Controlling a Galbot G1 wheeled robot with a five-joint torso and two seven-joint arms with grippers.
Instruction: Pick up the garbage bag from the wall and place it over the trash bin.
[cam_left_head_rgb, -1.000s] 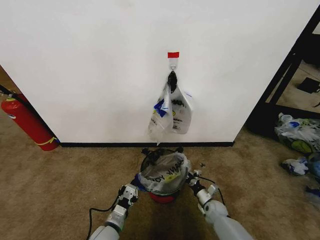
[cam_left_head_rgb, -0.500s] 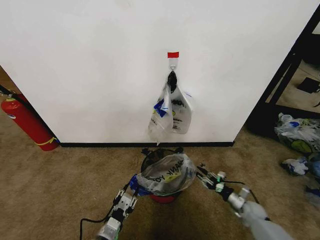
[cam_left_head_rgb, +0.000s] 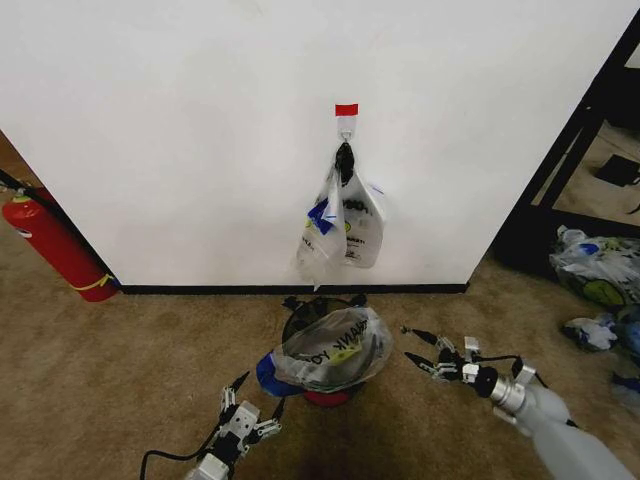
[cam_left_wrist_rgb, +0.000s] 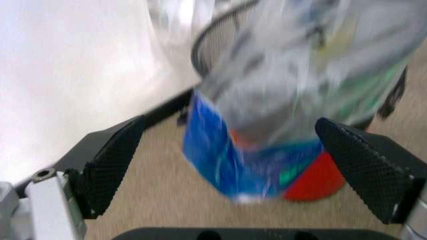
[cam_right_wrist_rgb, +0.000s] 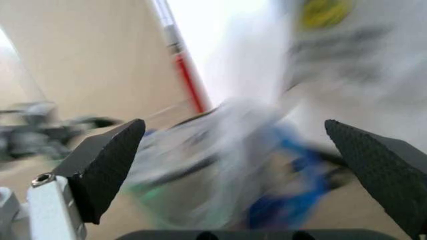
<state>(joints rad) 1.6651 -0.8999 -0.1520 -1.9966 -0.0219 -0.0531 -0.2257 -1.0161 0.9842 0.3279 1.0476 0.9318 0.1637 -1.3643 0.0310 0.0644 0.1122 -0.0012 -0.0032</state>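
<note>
Garbage bag draped over the trash bin on the carpet just before the wall, blue patch hanging down the bin's left side. Left gripper low beside the bin, fingers spread wide and empty; right gripper on the bin's other side, also splayed open, clear of the plastic. Bunch of printed bags hanging from the red-taped hook, fire extinguisher at far left.

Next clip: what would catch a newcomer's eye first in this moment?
The garbage bag draped over the trash bin on the carpet in front of the wall, with the open left gripper and open right gripper spread to either side, both clear of it. Above, a bunch of printed bags hangs from the red-taped hook, and a red fire extinguisher stands at far left.
</note>
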